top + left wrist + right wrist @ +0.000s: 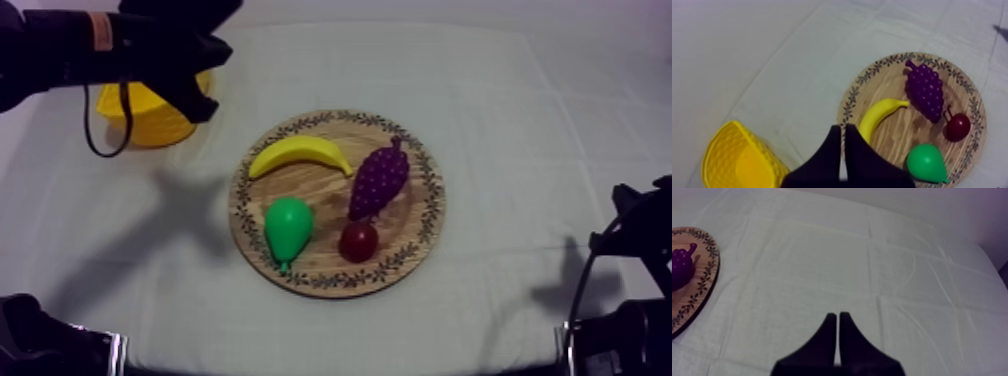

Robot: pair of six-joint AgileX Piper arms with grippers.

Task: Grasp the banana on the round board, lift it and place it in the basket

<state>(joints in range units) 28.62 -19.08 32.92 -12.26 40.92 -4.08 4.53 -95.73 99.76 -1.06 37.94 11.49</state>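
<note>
The curved yellow toy banana (298,153) lies flat on the far left part of the round wooden board with a patterned rim (432,205). The open-topped yellow basket (150,122) stands upright, apart from the board, beyond its left side.

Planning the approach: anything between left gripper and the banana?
No fruit: just bare cloth and the board's rim between left gripper and banana, in top and left wrist views.

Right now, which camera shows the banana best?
The top view: the banana lies whole on the wooden board. In the left wrist view the left gripper covers its near end. The right wrist view catches the board's rim and grapes.
</note>
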